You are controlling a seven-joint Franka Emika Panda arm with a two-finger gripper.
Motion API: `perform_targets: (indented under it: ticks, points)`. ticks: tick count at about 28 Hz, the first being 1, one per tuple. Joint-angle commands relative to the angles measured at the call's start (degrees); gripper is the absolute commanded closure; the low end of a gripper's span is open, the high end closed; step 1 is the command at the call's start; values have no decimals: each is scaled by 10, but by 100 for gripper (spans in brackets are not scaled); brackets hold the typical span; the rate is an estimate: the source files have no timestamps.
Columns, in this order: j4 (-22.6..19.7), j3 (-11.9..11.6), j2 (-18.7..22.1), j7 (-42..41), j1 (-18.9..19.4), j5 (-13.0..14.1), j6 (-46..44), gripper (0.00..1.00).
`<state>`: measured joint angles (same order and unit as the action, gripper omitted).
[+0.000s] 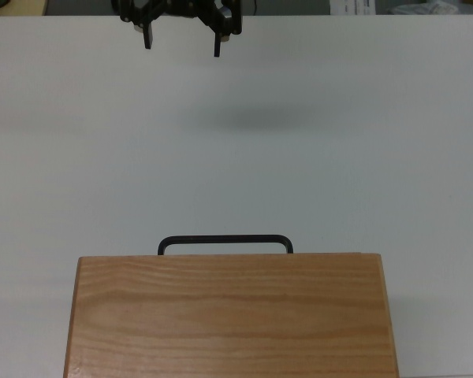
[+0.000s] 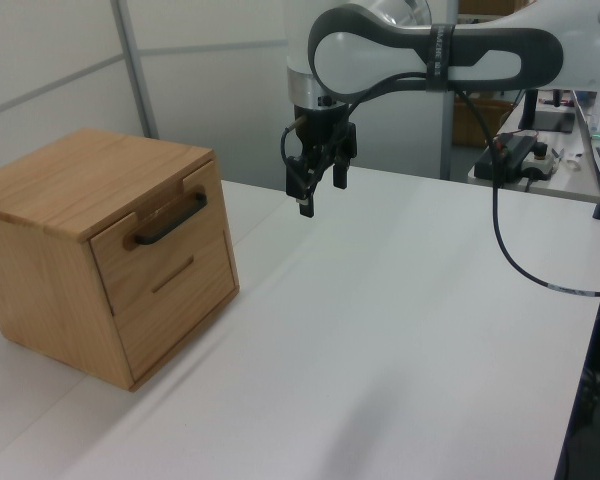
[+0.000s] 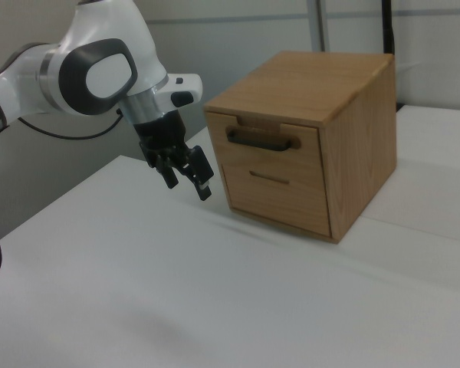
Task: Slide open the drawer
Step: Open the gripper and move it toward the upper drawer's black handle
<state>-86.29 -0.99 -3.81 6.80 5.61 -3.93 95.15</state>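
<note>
A wide stretch of bare white desk (image 2: 400,330) is left between the wooden cabinet (image 2: 70,190) and the gripper (image 1: 183,41), so the room in front of the drawer (image 3: 280,149) is unobstructed. The cabinet is set near one edge of the desk: at the bottom edge in the top view, toward the left view's left, and toward the right view's right. The drawer is seated in the upper part of the cabinet front, its front panel seen flush with the casing, and its black bar handle (image 1: 225,242) is seen projecting past the cabinet's front edge in the top view. A second, lower front with a thin slot (image 3: 270,179) is visible beneath it. In the top view the cabinet is cut off by the bottom edge and the arm by the top edge, so only the gripper's lower part is shown there. The gripper is held above the desk, well apart from the handle, with its two fingers (image 1: 217,43) spread apart; nothing is held or touched by them. A soft shadow (image 1: 252,120) is cast on the desk beneath it.
</note>
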Motion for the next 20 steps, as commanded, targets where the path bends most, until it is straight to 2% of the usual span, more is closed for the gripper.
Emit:
perform_targets:
  ticks: [1,15,20]
  points:
    - [-5,-4,8,-18,1,18,-12,0]
    - [-5,3,5,-17,4,20,-9,0]
    - [-6,3,1,-2,4,42,2,0]
